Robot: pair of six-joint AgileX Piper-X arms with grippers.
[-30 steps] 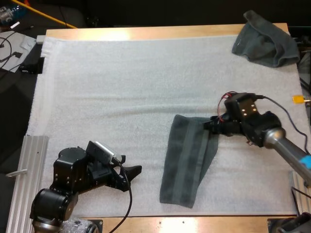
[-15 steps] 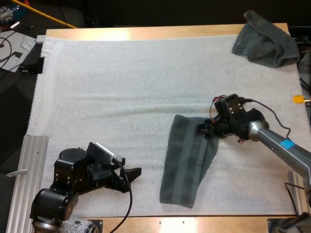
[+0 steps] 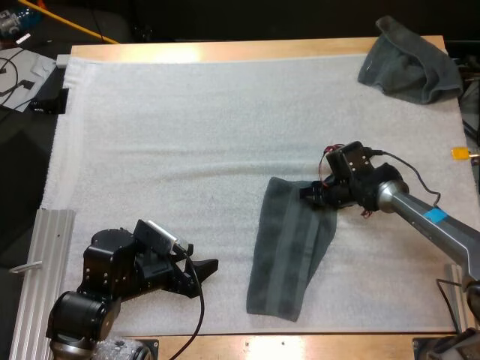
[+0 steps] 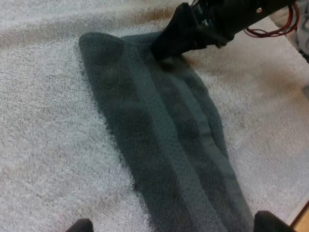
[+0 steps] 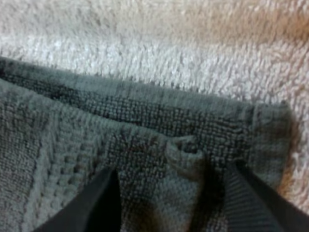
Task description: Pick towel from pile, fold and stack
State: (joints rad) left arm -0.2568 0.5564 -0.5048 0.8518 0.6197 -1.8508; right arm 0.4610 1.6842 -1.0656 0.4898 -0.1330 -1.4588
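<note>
A dark grey-green towel (image 3: pixel 289 251), folded into a long strip, lies flat on the white mat (image 3: pixel 187 135) near the front, right of centre. My right gripper (image 3: pixel 311 193) is low at the strip's far right corner. Its fingers (image 5: pixel 99 203) stand apart over the towel (image 5: pixel 96 130), with a small pucker of cloth between them. My left gripper (image 3: pixel 204 265) rests open near the mat's front left, pointing at the towel (image 4: pixel 164 135) and clear of it. A crumpled towel (image 3: pixel 409 60) sits at the mat's far right corner.
An aluminium rail (image 3: pixel 45 255) runs along the mat's front left edge. Cables and small objects (image 3: pixel 22 67) lie off the table at the far left. The table's wooden edge (image 3: pixel 225 51) borders the mat's far side.
My right gripper has slid left onto the folded towel's far right corner. The left arm and both towels have stayed where they were.
</note>
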